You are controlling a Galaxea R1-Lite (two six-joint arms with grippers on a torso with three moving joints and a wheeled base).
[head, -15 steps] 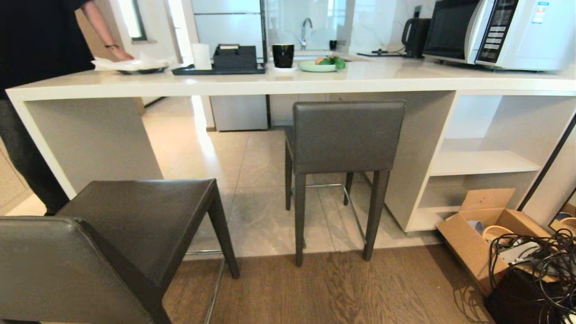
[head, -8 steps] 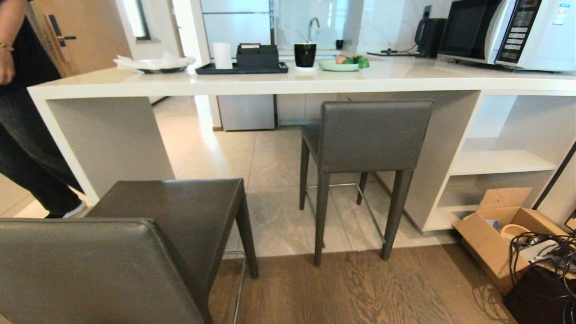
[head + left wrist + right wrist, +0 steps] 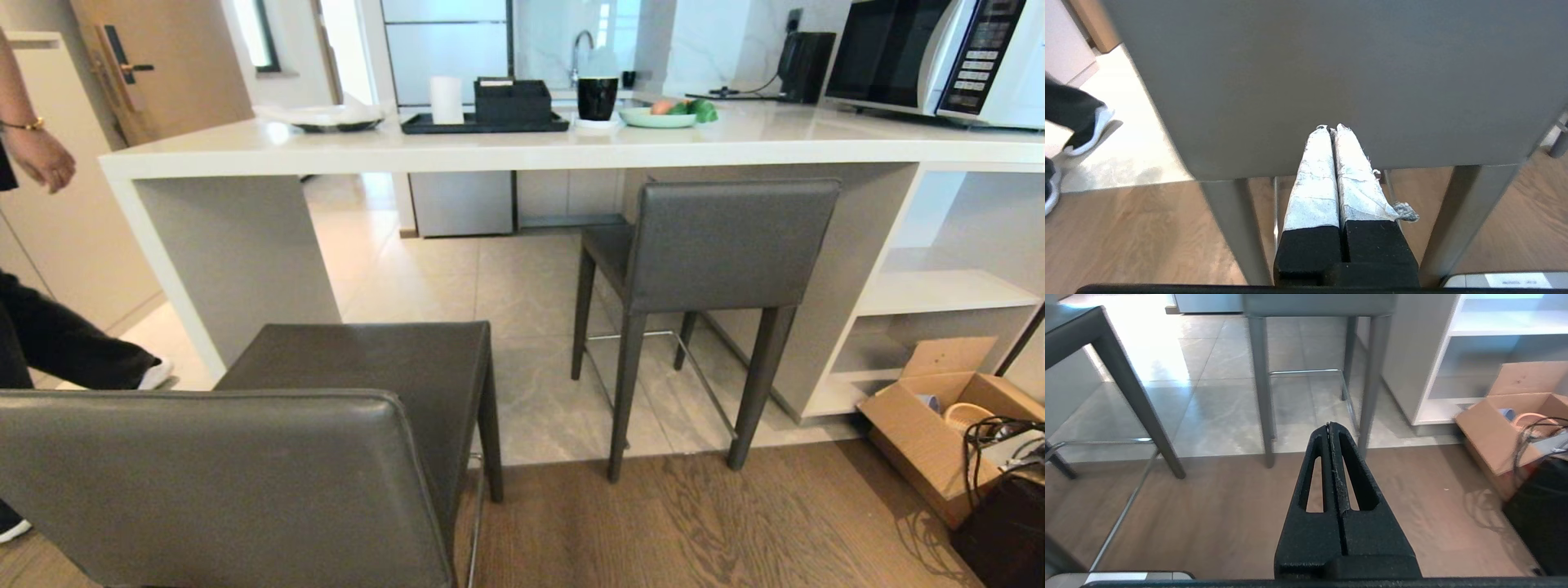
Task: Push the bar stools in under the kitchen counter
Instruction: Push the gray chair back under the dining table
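Head view: the near dark grey leather bar stool (image 3: 269,457) fills the lower left of the frame, standing clear of the long white glossy stone kitchen counter (image 3: 522,151). The second identical stool (image 3: 710,253) at centre right has its seat under the slab. Left gripper (image 3: 1332,130), jaws together, points at the near stool's backrest. Right gripper (image 3: 1329,426), jaws together, hangs over the wood floor.

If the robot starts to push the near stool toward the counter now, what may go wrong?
1. A person walks beside the counter's left end; the near stool might come close to their feet.
2. The left gripper, its fingers shut, points at one spot low on the backrest, so the stool may turn instead of going straight.
3. Its legs must cross from wood to tile and may catch.
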